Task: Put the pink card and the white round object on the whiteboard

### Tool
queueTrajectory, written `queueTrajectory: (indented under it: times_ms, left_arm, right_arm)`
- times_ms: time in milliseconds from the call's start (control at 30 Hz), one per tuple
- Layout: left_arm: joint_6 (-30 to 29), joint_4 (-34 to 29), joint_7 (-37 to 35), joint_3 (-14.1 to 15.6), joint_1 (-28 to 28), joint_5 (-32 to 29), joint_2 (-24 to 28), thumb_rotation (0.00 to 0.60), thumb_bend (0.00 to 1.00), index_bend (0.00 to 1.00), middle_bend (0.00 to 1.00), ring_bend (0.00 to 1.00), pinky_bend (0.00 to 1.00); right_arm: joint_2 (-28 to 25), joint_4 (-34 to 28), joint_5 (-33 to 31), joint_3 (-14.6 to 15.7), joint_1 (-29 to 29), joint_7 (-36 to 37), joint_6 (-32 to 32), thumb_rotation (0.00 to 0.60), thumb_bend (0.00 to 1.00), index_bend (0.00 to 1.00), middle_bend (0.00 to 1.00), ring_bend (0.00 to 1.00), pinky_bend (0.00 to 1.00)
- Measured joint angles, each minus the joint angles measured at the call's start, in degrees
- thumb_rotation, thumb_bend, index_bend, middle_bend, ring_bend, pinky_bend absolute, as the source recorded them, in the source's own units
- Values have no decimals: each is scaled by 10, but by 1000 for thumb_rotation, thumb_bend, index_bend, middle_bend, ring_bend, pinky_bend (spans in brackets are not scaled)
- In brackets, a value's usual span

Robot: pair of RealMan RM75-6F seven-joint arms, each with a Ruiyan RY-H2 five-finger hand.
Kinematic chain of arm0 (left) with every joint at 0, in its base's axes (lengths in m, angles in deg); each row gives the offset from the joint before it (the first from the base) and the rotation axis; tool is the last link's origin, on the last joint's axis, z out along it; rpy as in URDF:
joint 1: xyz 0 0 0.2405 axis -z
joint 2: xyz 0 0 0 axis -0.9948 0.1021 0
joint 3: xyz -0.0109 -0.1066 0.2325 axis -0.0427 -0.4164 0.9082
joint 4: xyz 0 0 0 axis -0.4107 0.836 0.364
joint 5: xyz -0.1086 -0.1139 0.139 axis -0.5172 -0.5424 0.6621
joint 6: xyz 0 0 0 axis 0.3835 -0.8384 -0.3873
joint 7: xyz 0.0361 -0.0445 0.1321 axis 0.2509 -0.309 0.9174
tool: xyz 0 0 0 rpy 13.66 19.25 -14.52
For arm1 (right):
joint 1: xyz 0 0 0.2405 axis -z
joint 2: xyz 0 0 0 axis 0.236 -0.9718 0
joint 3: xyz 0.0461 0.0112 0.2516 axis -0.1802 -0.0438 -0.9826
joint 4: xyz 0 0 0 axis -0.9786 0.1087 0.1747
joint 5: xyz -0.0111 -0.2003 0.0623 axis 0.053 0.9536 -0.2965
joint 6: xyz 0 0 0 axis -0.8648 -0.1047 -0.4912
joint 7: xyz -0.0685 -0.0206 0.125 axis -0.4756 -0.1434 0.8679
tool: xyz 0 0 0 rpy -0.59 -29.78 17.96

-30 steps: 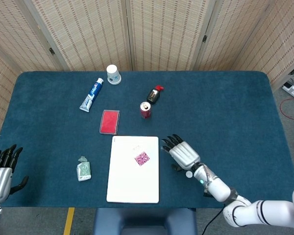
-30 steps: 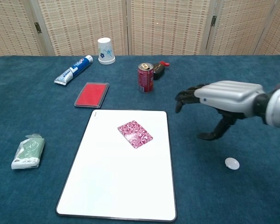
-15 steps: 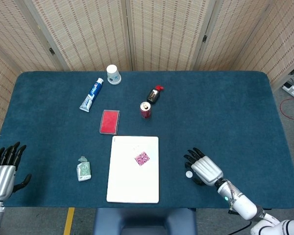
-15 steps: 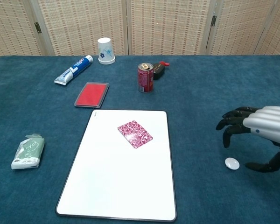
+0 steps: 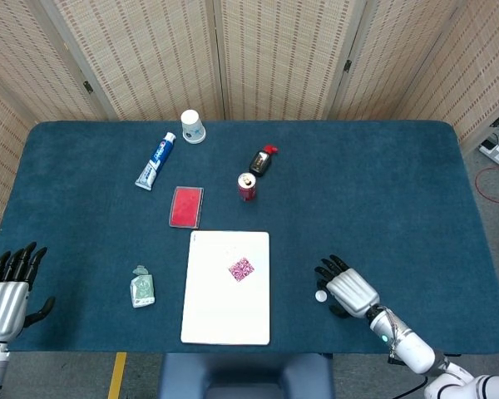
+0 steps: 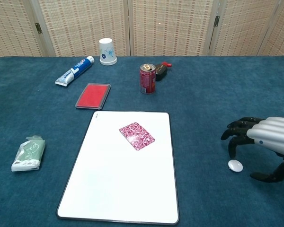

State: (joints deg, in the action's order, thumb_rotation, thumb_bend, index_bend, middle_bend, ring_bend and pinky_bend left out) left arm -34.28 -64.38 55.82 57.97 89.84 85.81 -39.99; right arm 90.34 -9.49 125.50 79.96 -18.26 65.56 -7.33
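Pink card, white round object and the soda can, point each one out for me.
pink card (image 6: 137, 135), chest view, middle of its patterned face
white round object (image 6: 235, 165), chest view, centre of its top
soda can (image 6: 147, 80), chest view, red side wall

Table covered with dark blue cloth. White paper cup upside down at far edge. Toothpaste tube lying just beside it, angled. Red flat case nearer. Red soda can upright, dark bottle with red cap lying behind it. Green crumpled packet at near left.
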Motion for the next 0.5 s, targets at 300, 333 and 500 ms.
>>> queueTrajectory:
  times_ms: [300,333,500]
  left_arm:
    - [0,4,-4,0,0,-2,-1,600,342,73,54,88,0]
    - [0,4,-4,0,0,-2,-1,600,342,73,54,88,0]
    - [1,5,-4,1,0,-2,-1,600,342,73,54,88,0]
  right_arm:
    - [16,21,1,-15,-1,4,-21,533,363,374,177,42,0]
    - [19,23,2,-17,-1,4,-23,531,363,380,177,43,0]
    - [25,30,5,-23,-1,4,-30,530,363,398,179,49,0]
